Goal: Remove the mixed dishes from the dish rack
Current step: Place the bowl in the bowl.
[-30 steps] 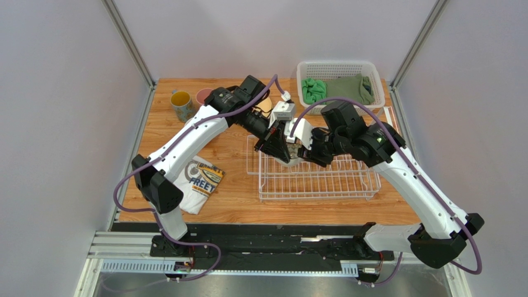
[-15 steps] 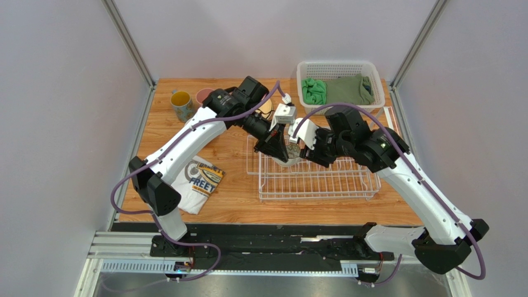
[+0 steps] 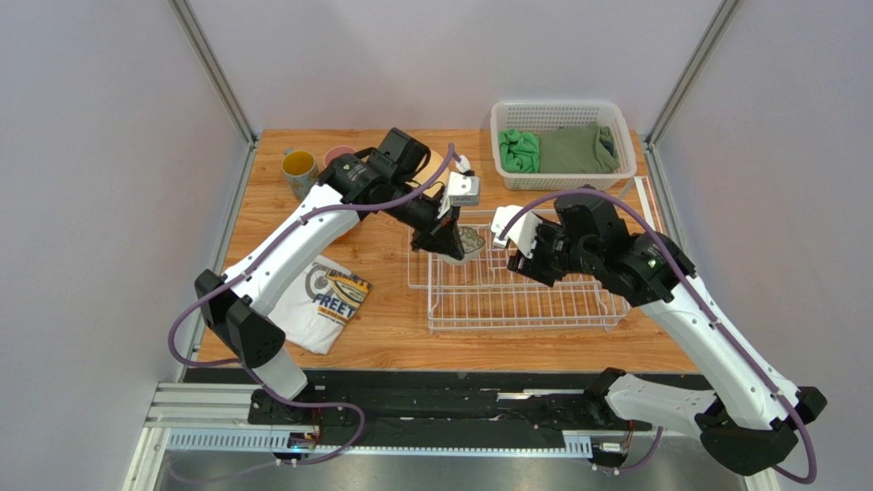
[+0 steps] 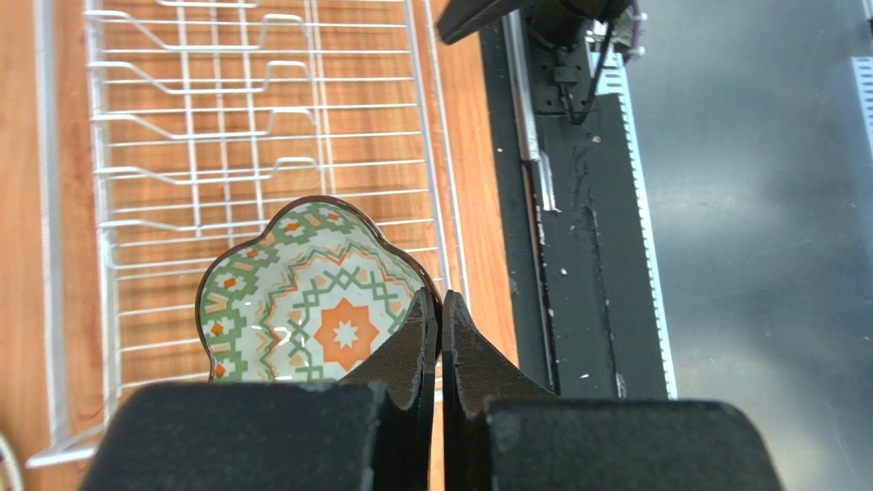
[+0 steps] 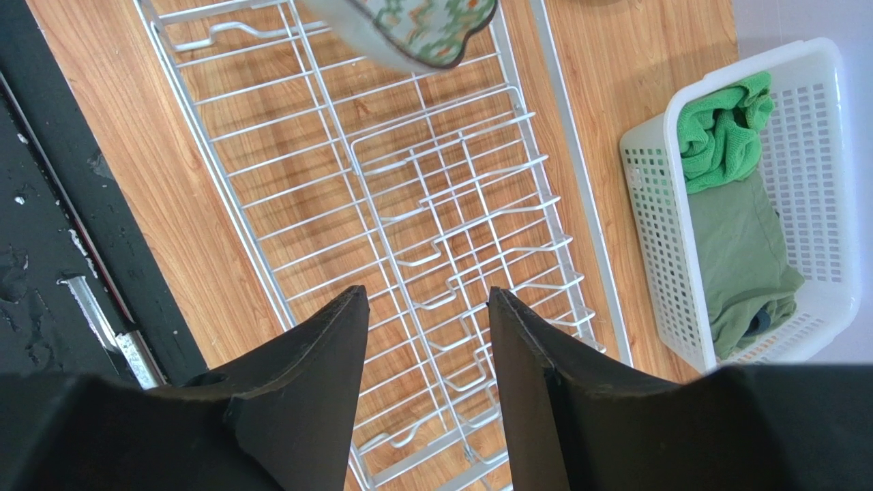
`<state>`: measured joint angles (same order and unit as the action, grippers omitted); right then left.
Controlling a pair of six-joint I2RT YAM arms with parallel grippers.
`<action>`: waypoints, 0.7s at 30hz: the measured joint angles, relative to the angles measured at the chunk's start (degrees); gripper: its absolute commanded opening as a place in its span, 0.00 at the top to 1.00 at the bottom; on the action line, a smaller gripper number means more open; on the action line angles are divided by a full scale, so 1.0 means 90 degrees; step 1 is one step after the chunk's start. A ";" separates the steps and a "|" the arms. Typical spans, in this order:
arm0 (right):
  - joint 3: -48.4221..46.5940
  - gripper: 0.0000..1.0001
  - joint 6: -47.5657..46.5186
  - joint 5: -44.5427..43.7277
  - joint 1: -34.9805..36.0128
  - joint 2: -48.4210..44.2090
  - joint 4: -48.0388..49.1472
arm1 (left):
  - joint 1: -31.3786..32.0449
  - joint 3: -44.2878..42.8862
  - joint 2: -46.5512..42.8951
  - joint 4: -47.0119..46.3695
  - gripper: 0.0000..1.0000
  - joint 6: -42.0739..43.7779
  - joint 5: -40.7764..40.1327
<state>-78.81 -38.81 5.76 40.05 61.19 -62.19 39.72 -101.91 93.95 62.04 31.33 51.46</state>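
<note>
A small white bowl (image 4: 307,302) with a green and orange pattern and a dark rim hangs over the left end of the white wire dish rack (image 4: 256,133). My left gripper (image 4: 441,307) is shut on its rim. From above, the bowl (image 3: 471,241) sits at the left gripper (image 3: 452,246), over the rack's (image 3: 523,297) far left corner. My right gripper (image 5: 428,297) is open with nothing between its fingers, above the bare rack wires (image 5: 410,205). It (image 3: 515,264) hangs just right of the bowl (image 5: 410,26), apart from it.
A light-blue mug (image 3: 300,169) and a pink cup (image 3: 336,157) stand at the table's far left. A white perforated basket (image 3: 564,113) with green cloths (image 5: 728,133) is at the far right. A printed T-shirt (image 3: 333,292) lies left of the rack.
The right gripper opened and drew back to the right, away from the bowl. The left gripper carried the bowl a little left and farther back over the rack.
</note>
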 measured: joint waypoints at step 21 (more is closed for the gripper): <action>0.0758 0.49 0.0005 -0.0117 -0.0002 -0.0393 0.0104 | -0.1851 0.0342 -0.0743 -0.0840 1.00 -0.0648 -0.1649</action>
<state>-71.99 -38.76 4.71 40.03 57.65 -61.25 23.07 -98.83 87.26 54.48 25.50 36.62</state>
